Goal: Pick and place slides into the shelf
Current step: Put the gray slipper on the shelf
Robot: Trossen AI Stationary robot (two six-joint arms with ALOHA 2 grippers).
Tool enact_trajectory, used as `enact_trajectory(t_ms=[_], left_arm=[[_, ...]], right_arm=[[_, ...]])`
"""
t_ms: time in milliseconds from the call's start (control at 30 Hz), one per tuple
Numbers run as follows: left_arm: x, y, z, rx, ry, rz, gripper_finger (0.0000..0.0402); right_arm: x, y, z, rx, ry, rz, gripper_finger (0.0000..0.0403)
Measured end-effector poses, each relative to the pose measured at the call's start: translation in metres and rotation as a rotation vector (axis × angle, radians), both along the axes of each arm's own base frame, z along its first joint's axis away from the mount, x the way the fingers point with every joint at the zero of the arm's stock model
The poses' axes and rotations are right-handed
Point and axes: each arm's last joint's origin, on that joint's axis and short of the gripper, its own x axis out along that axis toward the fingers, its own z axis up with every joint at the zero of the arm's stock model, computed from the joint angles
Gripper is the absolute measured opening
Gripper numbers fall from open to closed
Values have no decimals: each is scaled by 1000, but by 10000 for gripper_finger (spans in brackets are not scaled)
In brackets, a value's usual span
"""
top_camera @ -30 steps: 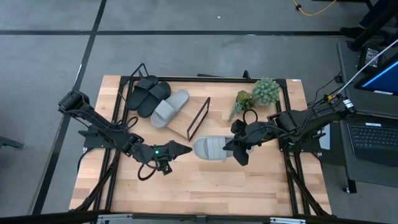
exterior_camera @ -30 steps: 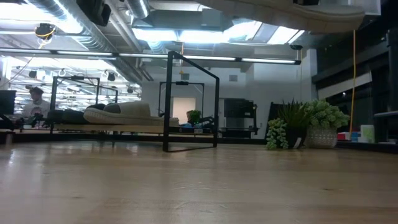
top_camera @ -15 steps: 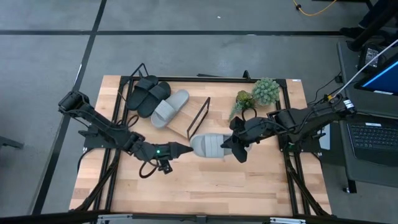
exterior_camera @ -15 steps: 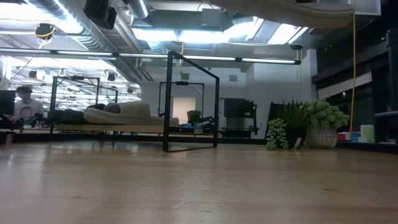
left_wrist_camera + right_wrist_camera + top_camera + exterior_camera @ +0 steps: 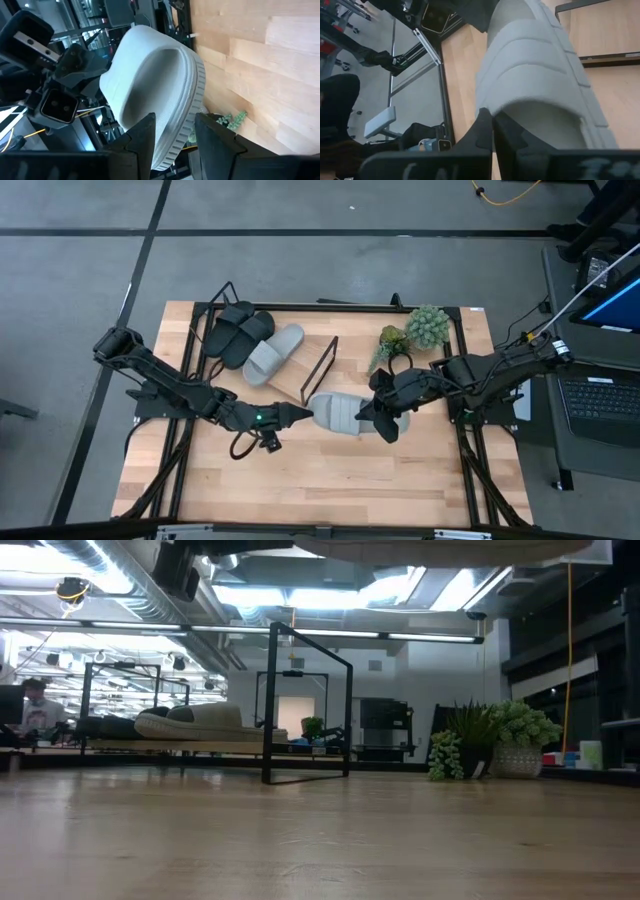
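A light grey slide (image 5: 338, 415) hangs in the air over the table's middle; the low view shows only its pale sole (image 5: 450, 550) at the top. My right gripper (image 5: 378, 412) is shut near its middle. My left gripper (image 5: 306, 416) is open at its left end, fingers on either side of the sole's rim (image 5: 187, 115); whether they touch, I cannot tell. The shelf (image 5: 300, 375) stands at the far left and carries two black slides (image 5: 240, 332) and another grey slide (image 5: 272, 353) on its plank (image 5: 200, 746). My right gripper holds the grey slide at its side (image 5: 487, 102), just below the edge of the ribbed strap (image 5: 535, 65), pinched between the two fingers. The fingers come slanting down from the table's right. The slide is lifted clear of the table, lying roughly level.
Two potted plants (image 5: 415, 330) stand at the far right, close behind my right arm. The shelf's black wire end loop (image 5: 320, 370) rises just beyond the held slide. Bare wooden tabletop (image 5: 330, 480) lies toward the near edge. A person sits far off in the room (image 5: 35, 705).
My left gripper has reached toward the table's right until its open fingers stand around the grey slide's left end. My right gripper has kept the slide almost where it was; the slide stays lifted.
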Motion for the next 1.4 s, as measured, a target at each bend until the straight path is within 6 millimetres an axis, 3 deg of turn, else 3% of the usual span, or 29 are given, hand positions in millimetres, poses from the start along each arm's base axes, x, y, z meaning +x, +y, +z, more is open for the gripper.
enact_trajectory(t_ms=[1167,1400], left_arm=[[-3,-6,-1,2,5,-5,130],[0,0,0,-10,-1,-9,130]], right_arm=[[1,1,2,1,-24,34,4],[2,1,3,5,-39,34,4]])
